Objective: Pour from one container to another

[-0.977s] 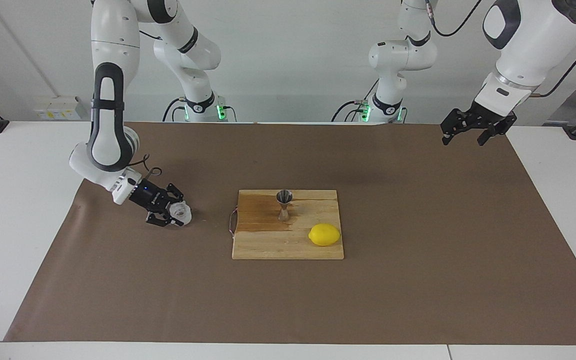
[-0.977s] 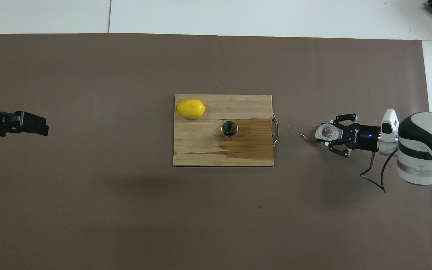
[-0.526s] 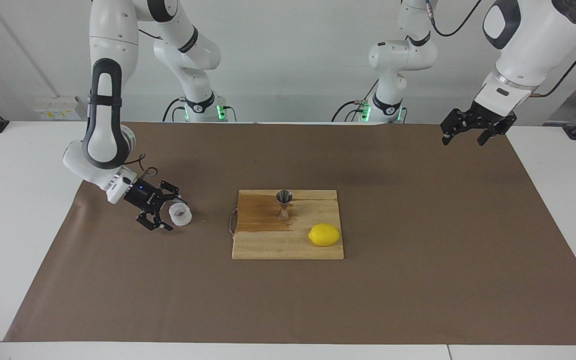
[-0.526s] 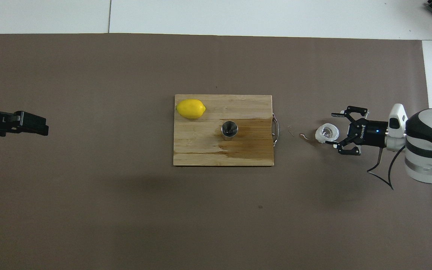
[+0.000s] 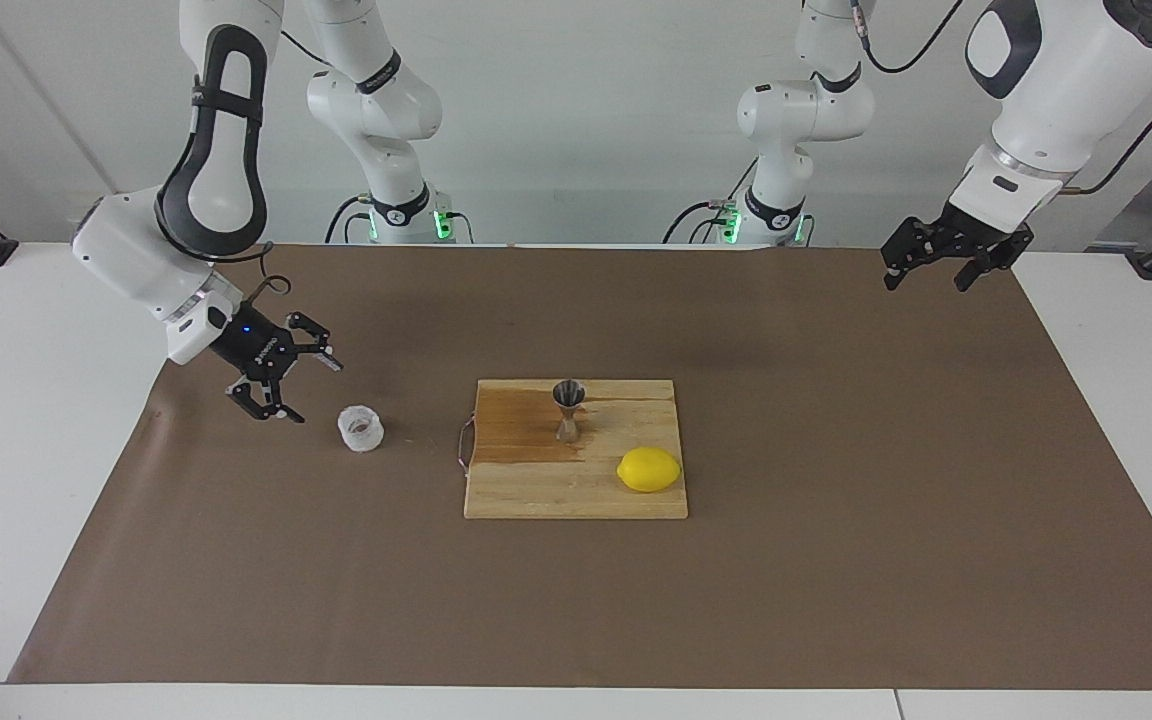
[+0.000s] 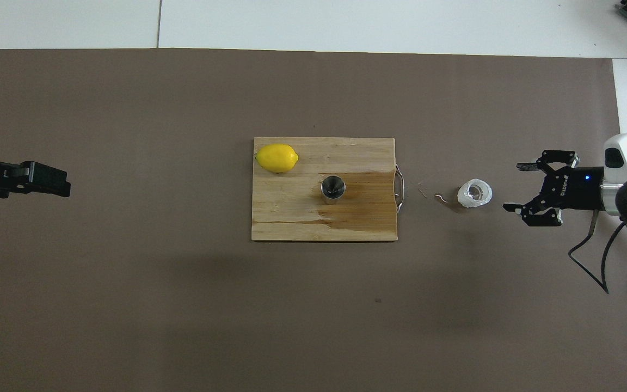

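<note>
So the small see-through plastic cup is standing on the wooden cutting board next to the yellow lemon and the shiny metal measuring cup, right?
Not quite. The small translucent plastic cup stands on the brown table cover, beside the wooden cutting board, toward the right arm's end. Only the yellow lemon and the shiny steel hourglass-shaped jigger are on the board. The facing view shows it.
</note>
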